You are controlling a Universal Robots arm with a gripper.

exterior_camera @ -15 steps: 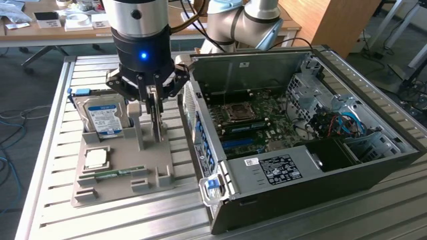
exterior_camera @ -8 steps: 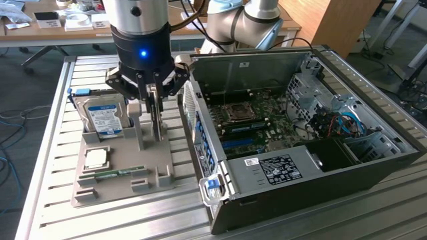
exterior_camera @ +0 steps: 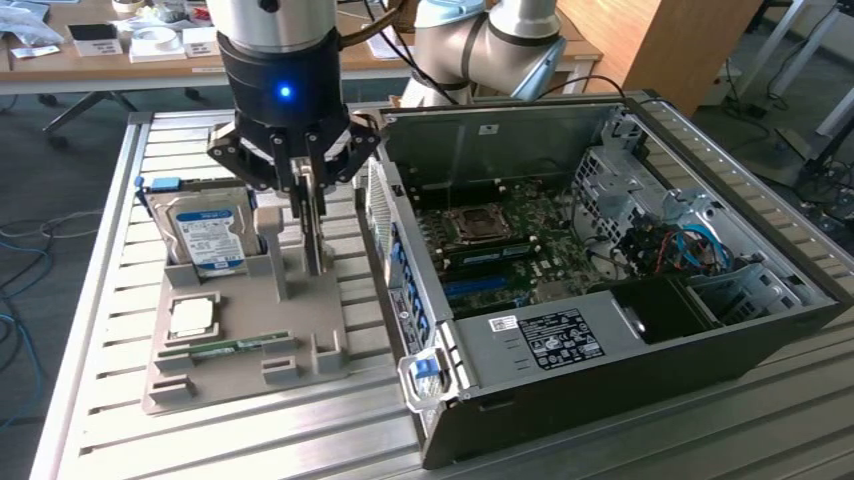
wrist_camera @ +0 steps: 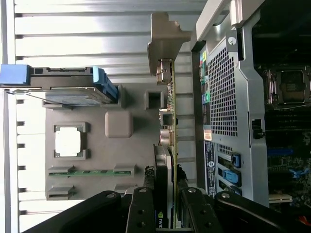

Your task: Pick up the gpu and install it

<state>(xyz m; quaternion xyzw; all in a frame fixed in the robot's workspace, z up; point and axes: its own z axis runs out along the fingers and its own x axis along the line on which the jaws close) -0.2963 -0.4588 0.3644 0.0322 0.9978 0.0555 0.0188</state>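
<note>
The gpu (exterior_camera: 311,235) is a thin dark card hanging edge-on below my gripper (exterior_camera: 307,185), which is shut on it. It stands upright over the grey parts holder (exterior_camera: 227,350), just beside the open computer case (exterior_camera: 601,260). I cannot tell whether its lower end still touches the holder. In the wrist view the gpu (wrist_camera: 171,126) runs as a narrow green-edged strip, with its pale metal bracket (wrist_camera: 165,39) at the far end. My gripper (wrist_camera: 167,194) clamps the thicker cooler part, and the fingers (wrist_camera: 141,204) press on both sides.
The holder also carries a silver hard drive (exterior_camera: 207,235) with a blue-white label, a pale square chip (exterior_camera: 194,317) and a green memory stick (exterior_camera: 240,347). The case lies open on the slatted metal table (exterior_camera: 107,420), its motherboard (exterior_camera: 494,250) exposed. Desks with clutter stand behind.
</note>
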